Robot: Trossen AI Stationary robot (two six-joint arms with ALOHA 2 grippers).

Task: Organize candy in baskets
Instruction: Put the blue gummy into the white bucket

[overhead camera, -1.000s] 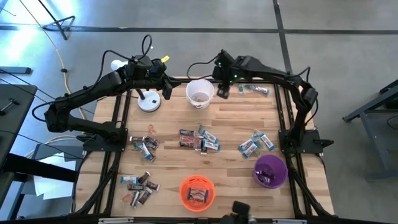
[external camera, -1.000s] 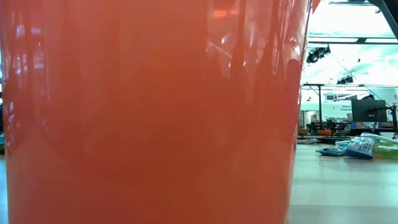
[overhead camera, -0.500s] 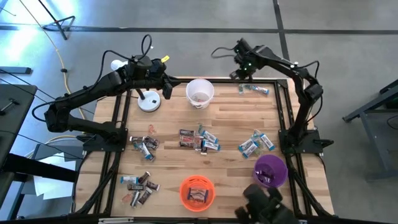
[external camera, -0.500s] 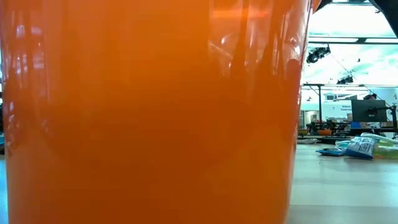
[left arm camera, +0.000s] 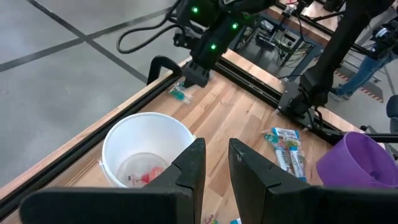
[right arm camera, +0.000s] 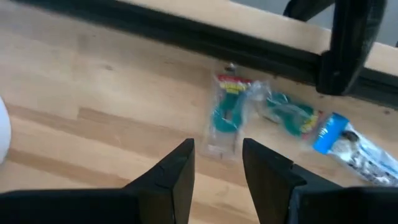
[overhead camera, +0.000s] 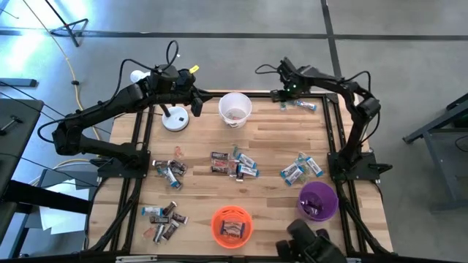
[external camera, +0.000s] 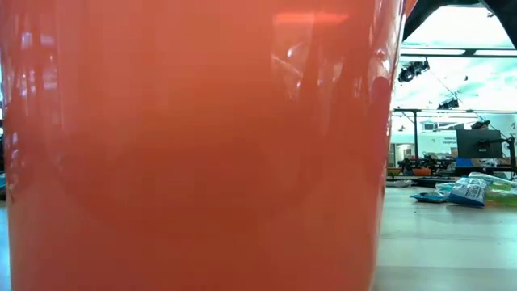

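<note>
Wooden table (overhead camera: pixel 270 146), right claw (right arm camera: pixel 214 163) parted above green-wrapped candy (right arm camera: pixel 227 115), left claw (left arm camera: pixel 214 163) narrowly parted, empty, beside white basket (left arm camera: pixel 118 149)

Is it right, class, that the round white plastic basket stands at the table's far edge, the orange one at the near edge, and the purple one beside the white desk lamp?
Not quite. In the high view the purple plastic basket stands near the table's right near corner, far from the white desk lamp. The white basket at the far edge and the orange one at the near edge are right.
</note>
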